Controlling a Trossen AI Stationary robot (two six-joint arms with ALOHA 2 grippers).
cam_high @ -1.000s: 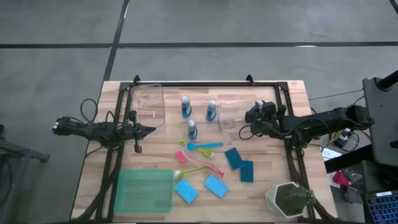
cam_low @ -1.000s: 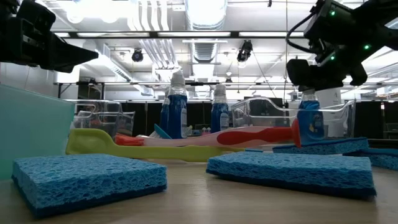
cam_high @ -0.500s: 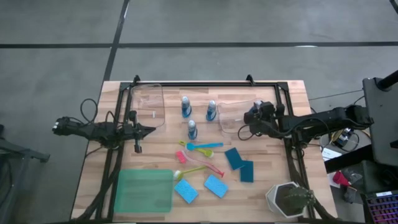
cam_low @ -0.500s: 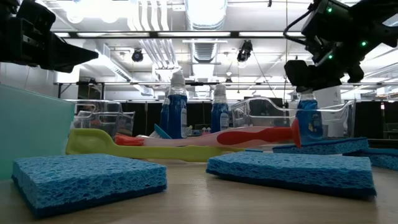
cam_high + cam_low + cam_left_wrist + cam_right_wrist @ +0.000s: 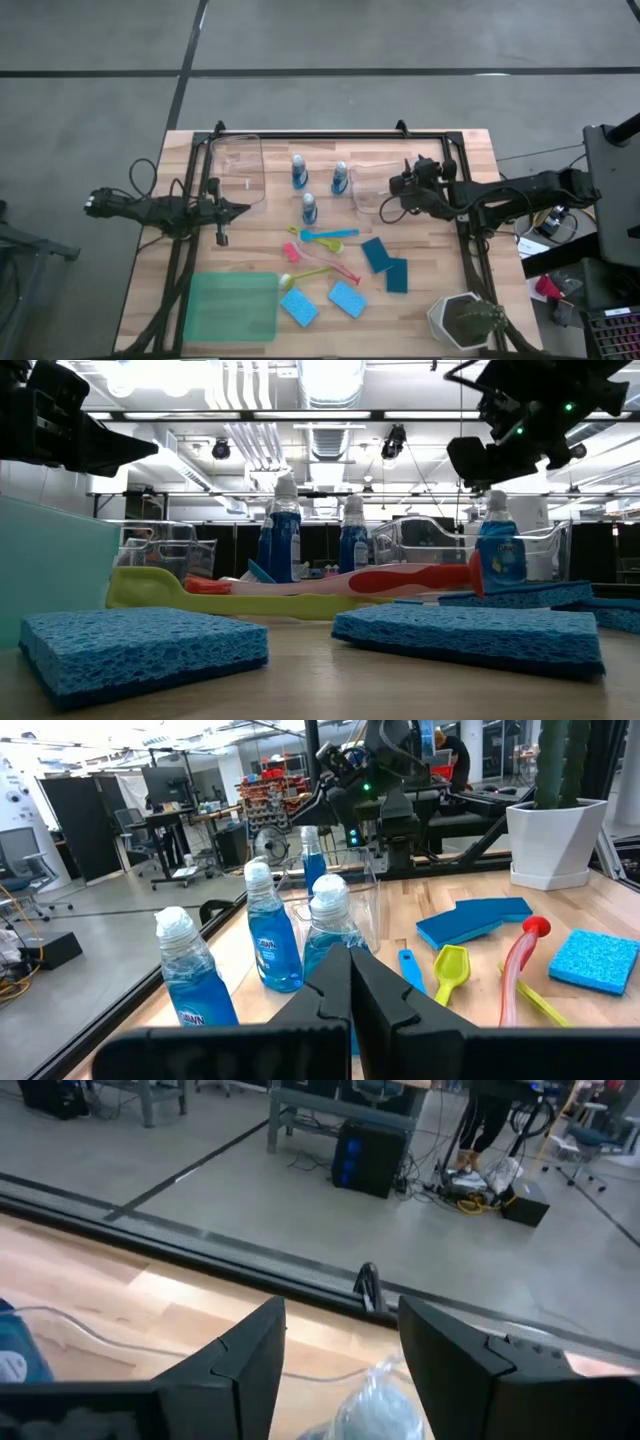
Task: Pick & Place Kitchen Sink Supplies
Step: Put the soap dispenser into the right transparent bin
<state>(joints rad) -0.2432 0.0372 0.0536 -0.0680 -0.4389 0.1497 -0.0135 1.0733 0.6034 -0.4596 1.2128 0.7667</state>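
Observation:
My right gripper [image 5: 400, 185] hangs open over the right clear bin [image 5: 372, 192]. A blue bottle [image 5: 497, 550] stands upright on its base inside that bin, and its pale cap [image 5: 375, 1398] shows below and between my parted fingers, apart from them. Three more blue bottles [image 5: 298, 172] [image 5: 340, 178] [image 5: 309, 208] stand mid-table. The blue brush [image 5: 325, 236], the yellow-green brush [image 5: 310, 272] and the pink brush [image 5: 338, 268] lie flat nearer the front, with several sponges [image 5: 377, 254] [image 5: 347, 298] beside them. My left gripper [image 5: 236, 208] waits shut, above the table's left side.
A second clear bin [image 5: 238, 172] sits at the far left, and a green tray [image 5: 232, 307] lies at the near left. A white pot with a plant [image 5: 465, 320] stands in the near right corner. A black frame rail [image 5: 330, 133] runs along the table's far edge.
My right gripper has risen off the bottle's cap and drifted a little toward the table's left. The bottle stays standing in the right bin, its cap now clear below the gripper.

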